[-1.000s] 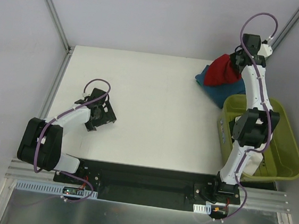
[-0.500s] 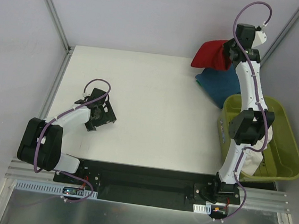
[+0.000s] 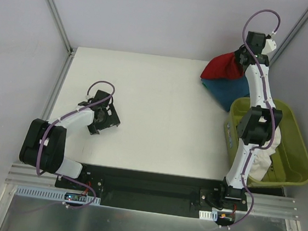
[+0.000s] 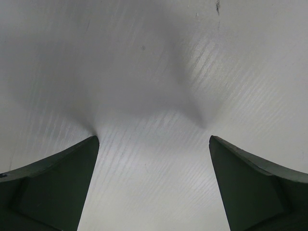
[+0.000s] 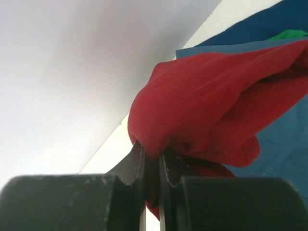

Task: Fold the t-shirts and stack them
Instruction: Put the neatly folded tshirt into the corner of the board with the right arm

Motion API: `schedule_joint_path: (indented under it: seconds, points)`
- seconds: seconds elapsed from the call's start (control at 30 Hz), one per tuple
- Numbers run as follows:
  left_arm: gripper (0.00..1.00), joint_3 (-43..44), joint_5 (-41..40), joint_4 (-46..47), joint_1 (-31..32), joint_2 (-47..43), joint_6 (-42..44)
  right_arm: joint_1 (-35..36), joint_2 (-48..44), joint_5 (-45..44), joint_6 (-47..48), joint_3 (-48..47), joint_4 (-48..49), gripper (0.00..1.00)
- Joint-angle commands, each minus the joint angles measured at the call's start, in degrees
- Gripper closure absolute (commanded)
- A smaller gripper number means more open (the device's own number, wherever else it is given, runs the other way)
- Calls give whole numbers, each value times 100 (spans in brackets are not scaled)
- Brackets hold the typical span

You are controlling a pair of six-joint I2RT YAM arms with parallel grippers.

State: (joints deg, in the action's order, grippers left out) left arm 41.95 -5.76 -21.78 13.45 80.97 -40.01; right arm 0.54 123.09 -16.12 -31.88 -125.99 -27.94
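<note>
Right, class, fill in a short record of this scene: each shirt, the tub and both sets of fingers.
red t-shirt: bunched, pinched by the right fingers, far right corner
teal t-shirt: on the table below the red one, beside the olive-green tub
white t-shirt: inside the tub
right fingers: shut on the red t-shirt
left fingers: open, holding nothing, low over bare table
</note>
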Motion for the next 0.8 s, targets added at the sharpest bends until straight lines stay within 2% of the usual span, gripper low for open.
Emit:
schedule_joint_path:
  seconds: [0.0, 0.2, 0.27, 0.53, 0.6, 0.7, 0.77]
  points:
    - [1, 182, 75, -19, 8, 191, 72, 34, -451, -443, 85, 21, 694, 99]
    - [1, 225, 128, -28, 8, 340, 63, -18, -1541, -1059, 191, 1427, 624, 99]
    - [1, 252, 206, -28, 8, 402, 63, -36, -1752, -1025, 226, 1726, 562, 99]
    - [1, 173, 260, -28, 8, 297, 81, -369, -1507, -454, 288, 2202, -202, 86]
    - [1, 155, 277, -28, 8, 253, 90, -414, -1437, -410, 314, 2228, -377, 86]
    - [1, 146, 295, -28, 8, 209, 90, -458, -1410, -445, 480, 2255, -615, 78]
    - [1, 155, 295, -28, 0, 209, 81, -467, -1463, -410, 577, 2369, -642, 63]
